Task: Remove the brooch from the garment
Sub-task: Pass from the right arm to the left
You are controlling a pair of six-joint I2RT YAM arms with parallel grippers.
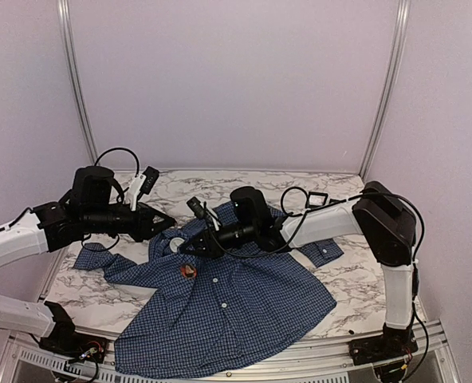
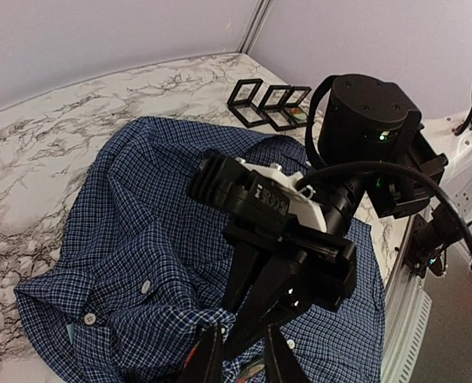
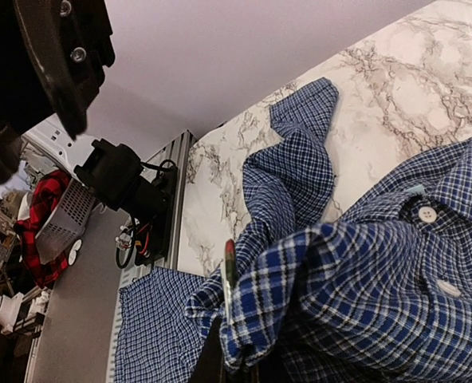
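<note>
Right end effector (image 1: 186, 249) stretched leftward; seemingly pinching garment (image 1: 236, 307).

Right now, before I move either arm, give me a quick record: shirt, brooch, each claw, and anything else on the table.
shirt: spread front up on the marble table, hem over the near edge
brooch: on the shirt front below the collar, neither claw on it
right claw: shut on a fold of shirt near the collar
left claw: beside the collar, opening unclear
other: black frames at the back of the table
</note>
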